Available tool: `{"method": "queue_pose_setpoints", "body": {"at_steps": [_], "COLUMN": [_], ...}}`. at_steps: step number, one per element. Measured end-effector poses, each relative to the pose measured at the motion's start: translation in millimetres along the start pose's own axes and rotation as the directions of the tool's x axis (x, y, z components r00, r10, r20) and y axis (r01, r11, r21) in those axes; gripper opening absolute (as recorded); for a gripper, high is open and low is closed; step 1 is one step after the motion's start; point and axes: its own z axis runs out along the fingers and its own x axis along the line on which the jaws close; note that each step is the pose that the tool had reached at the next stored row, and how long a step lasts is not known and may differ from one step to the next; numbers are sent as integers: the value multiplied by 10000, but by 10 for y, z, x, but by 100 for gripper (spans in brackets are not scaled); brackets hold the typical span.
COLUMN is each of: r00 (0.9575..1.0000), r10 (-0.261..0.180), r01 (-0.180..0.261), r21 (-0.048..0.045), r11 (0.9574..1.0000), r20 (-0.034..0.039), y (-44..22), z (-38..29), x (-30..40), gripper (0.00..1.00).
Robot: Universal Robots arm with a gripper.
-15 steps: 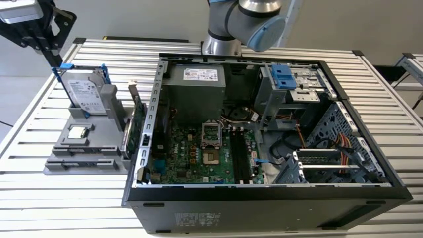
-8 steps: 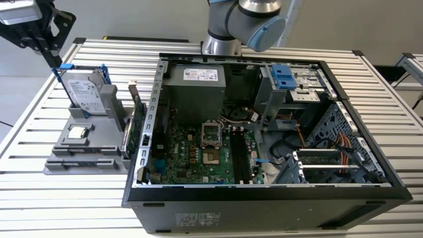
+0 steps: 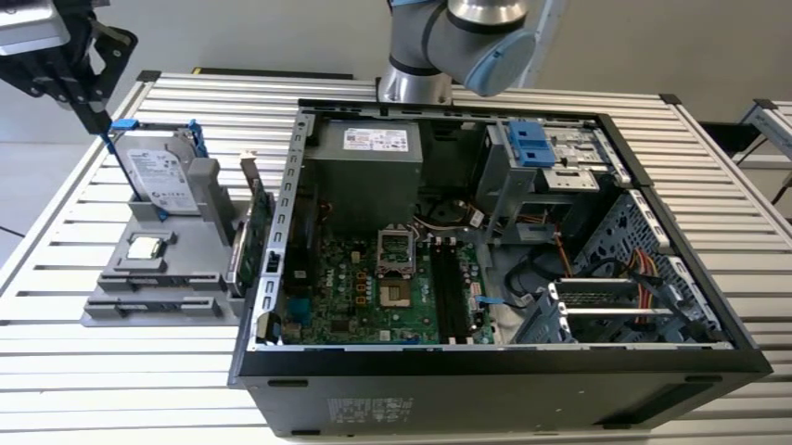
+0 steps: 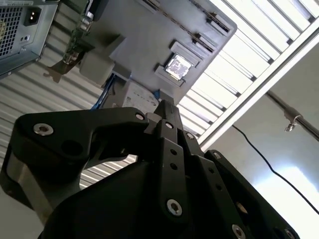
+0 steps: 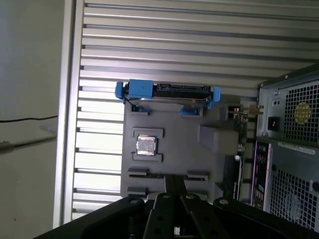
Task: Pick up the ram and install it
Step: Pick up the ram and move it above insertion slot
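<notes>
My gripper (image 3: 99, 128) hangs high over the table's far corner on the exterior view's left, just behind the grey parts holder (image 3: 111, 297). Its two black fingers (image 4: 167, 109) are pressed together, and I see nothing between them in both wrist views. The gripper (image 5: 174, 181) points down near the holder's hard drive. The ram stands in the holder's front slots. The open computer case (image 3: 495, 362) lies in the middle of the table, with the motherboard (image 3: 371, 287) and its long dark memory slots (image 3: 448, 287) exposed.
On the holder stand a silver hard drive in a blue-tabbed frame (image 3: 161, 176), a small square chip (image 3: 145, 247) and a green card with a metal bracket (image 3: 254, 232). The arm's base (image 3: 415, 56) rises behind the case. The table is slatted metal (image 3: 124, 371).
</notes>
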Motion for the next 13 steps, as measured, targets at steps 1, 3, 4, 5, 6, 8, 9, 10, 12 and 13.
{"method": "queue_pose_setpoints", "body": {"at_steps": [1, 3, 4, 5, 6, 8, 9, 10, 12, 13], "r00": [10000, 10000, 10000, 10000, 10000, 9999, 9999, 9999, 9999, 9998], "r10": [12, 41, 55, 68, 82, 106, 120, 133, 162, 178], "r01": [-12, -41, -55, -68, -82, -106, -120, -133, -162, -178], "r21": [0, 0, 0, 0, 0, 1, 1, 1, 0, 1], "r11": [10000, 10000, 10000, 10000, 10000, 9999, 9999, 9999, 9999, 9998], "r20": [1, 2, 2, 3, 4, 5, 6, 6, 9, 8], "y": [-14, -45, -60, -75, -92, -124, -141, -159, -193, -212], "z": [-1, -2, -2, -3, -4, -5, -6, -7, -7, -9], "x": [1, 2, 3, 4, 5, 6, 7, 8, 9, 10], "gripper": [0, 0, 0, 0, 0, 0, 0, 0, 0, 0]}}
